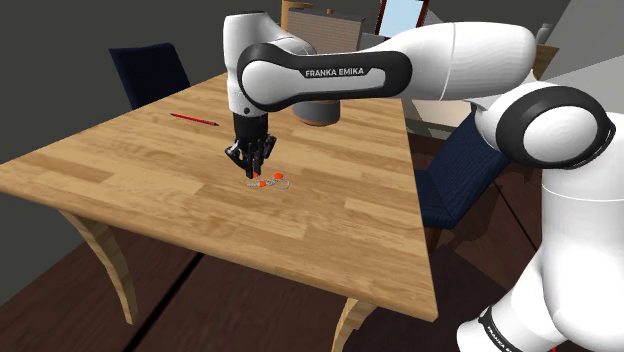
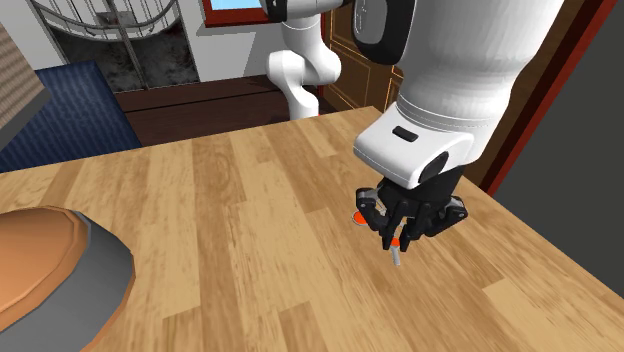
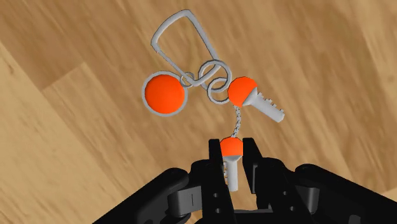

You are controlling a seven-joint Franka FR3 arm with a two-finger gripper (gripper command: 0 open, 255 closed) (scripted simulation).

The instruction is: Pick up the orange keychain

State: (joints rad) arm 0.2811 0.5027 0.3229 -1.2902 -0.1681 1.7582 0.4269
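Observation:
The orange keychain (image 3: 191, 83) lies on the wooden table (image 1: 120, 170): a grey clip, small rings, an orange disc (image 3: 164, 93) and two orange-headed keys on short chains. My black gripper (image 3: 230, 159) points straight down at it, shut on the nearer key (image 3: 231, 153), whose orange head shows between the fingertips. In the shoulder view the gripper (image 1: 254, 165) stands over the keychain (image 1: 272, 183) near the table's middle. Across the table, the gripper (image 2: 400, 236) has the key's grey shaft (image 2: 397, 254) poking out below it and an orange piece (image 2: 359, 218) beside it.
A red pencil (image 1: 193, 119) lies toward the far left of the table. A grey cylinder (image 1: 318, 114) stands behind the arm. Dark blue chairs (image 1: 150, 70) (image 1: 455, 180) flank the table. A large orange and grey bowl (image 2: 50, 270) sits at the second exterior view's lower left.

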